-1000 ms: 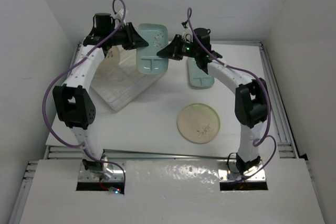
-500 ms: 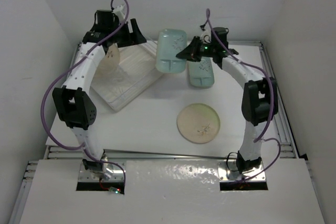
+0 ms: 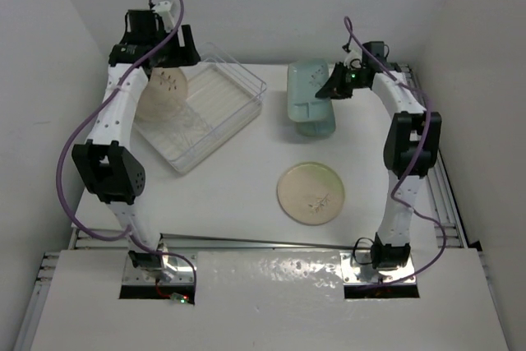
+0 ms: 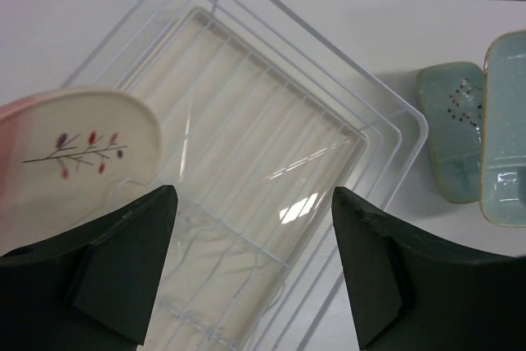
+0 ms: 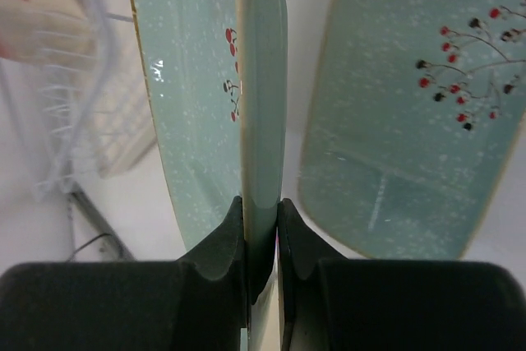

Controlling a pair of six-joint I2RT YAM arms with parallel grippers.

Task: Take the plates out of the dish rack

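My right gripper (image 3: 333, 86) is shut on the edge of a pale blue-green rectangular plate (image 3: 306, 92), held face up in the air. In the right wrist view the fingertips (image 5: 226, 236) pinch its rim (image 5: 261, 121). Below it a second blue-green plate (image 3: 319, 127) lies flat on the table. The clear dish rack (image 3: 215, 104) stands at the back left. A pink-and-cream round plate (image 3: 160, 92) stands upright at its left end. My left gripper (image 3: 164, 57) hangs open above the rack's left end, empty; its wrist view shows the rack's ribbed base (image 4: 246, 121) and the pink plate (image 4: 74, 145).
A yellow-green-and-cream round plate (image 3: 311, 193) lies flat on the white table in front of the right arm. White walls close in the table at the back and both sides. Metal rails run along the right and near edges.
My right gripper has carried the blue-green plate rightward from over the rack to above the flat blue-green plate. My left gripper has opened and drawn back to the left.
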